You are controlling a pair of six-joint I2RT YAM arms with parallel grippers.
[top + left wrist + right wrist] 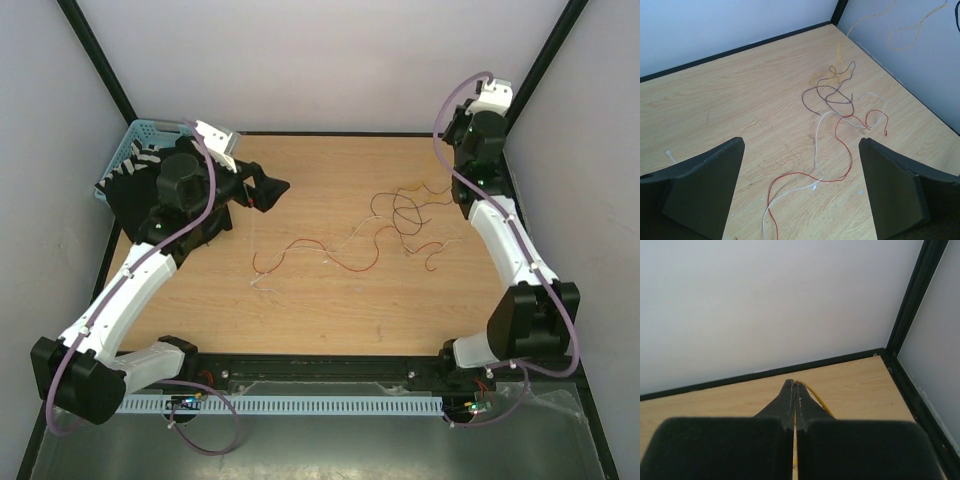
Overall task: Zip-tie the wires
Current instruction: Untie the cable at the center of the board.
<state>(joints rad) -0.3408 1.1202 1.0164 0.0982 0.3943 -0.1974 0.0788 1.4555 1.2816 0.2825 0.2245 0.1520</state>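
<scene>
**Pinched tight, facing the corner**

The right gripper (795, 386) has its two dark fingers pressed flat together, tips aimed towards the white wall (765, 300). A thin yellow wire (818, 400) runs along the seam between them and curls out to the right over the wooden table (860, 385). A black frame post (912, 295) stands in the corner.

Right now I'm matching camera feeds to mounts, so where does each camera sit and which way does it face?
Top external: above and behind the bases, looking down on the table, wires and both arms.
Left wrist: on the left arm, facing across the table towards the wires; open left claw shows.
Right wrist: facing the far right corner; right claw shut on a yellow wire.
Shared: top and left wrist both show the wires.
</scene>
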